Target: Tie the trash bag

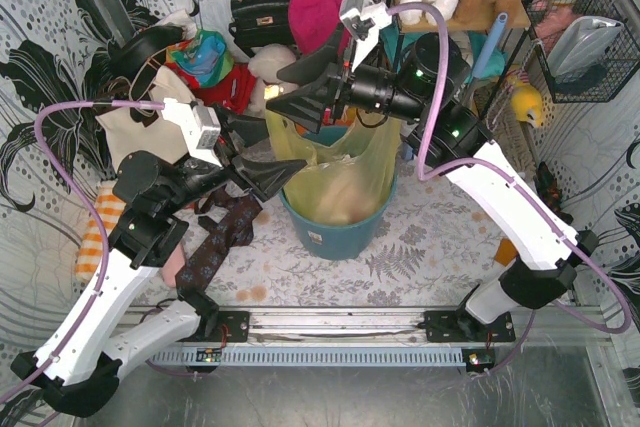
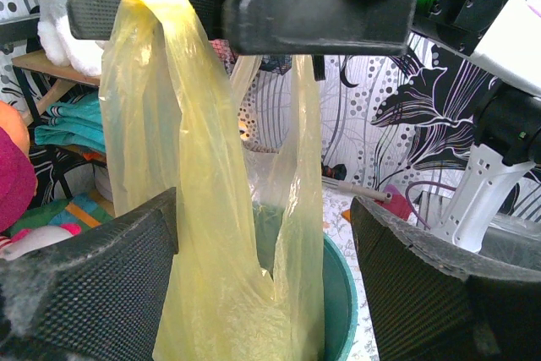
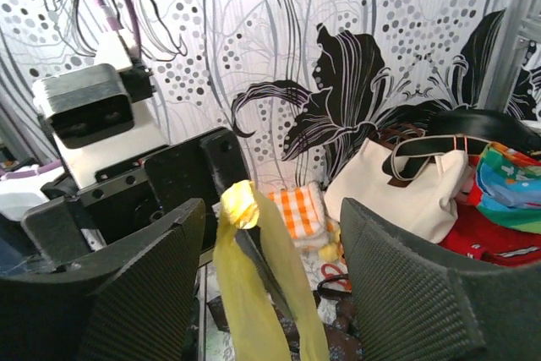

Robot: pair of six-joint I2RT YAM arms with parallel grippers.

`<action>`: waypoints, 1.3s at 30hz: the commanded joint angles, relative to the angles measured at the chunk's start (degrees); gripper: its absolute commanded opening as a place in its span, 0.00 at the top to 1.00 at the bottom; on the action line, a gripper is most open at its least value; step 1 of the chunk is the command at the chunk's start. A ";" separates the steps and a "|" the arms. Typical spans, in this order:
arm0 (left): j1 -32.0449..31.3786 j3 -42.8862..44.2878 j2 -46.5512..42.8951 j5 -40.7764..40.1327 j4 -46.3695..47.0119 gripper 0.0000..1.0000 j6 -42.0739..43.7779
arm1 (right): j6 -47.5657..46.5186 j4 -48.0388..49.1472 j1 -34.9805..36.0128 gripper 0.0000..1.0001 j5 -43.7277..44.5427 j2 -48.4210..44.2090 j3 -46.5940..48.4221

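Clutter is crowding the back of the table [image 1: 430,247]. At centre the teal bucket [image 1: 335,232] is standing with the trash bag [image 1: 340,172] inside it, handles rising above the rim. The cream tote [image 1: 130,127] is lying at back left. The right gripper [image 3: 272,209] is gaping wide, one handle seemingly hanging off a finger, and its fingers [image 2: 330,6] are blocking the top of the left wrist view. The left gripper [image 2: 264,209] is gaping wide just beside the bag, gripping nothing. Bunched film is capping the raised handle
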 commanded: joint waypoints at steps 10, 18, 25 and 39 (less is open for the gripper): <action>0.07 0.78 -0.84 -2.27 1.82 0.13 1.16 | -1.56 -3.10 1.47 0.97 3.21 1.64 4.18; 0.14 2.88 0.56 -8.11 2.78 0.12 3.55 | -0.42 -1.81 1.60 1.00 0.61 1.33 3.66; 0.15 6.43 4.86 -8.04 5.83 0.17 5.44 | -0.31 -2.27 1.62 1.00 -0.15 1.16 3.85; 0.15 7.13 0.12 -14.04 -1.89 0.22 10.32 | -1.89 -3.09 1.63 1.00 2.80 -1.12 2.43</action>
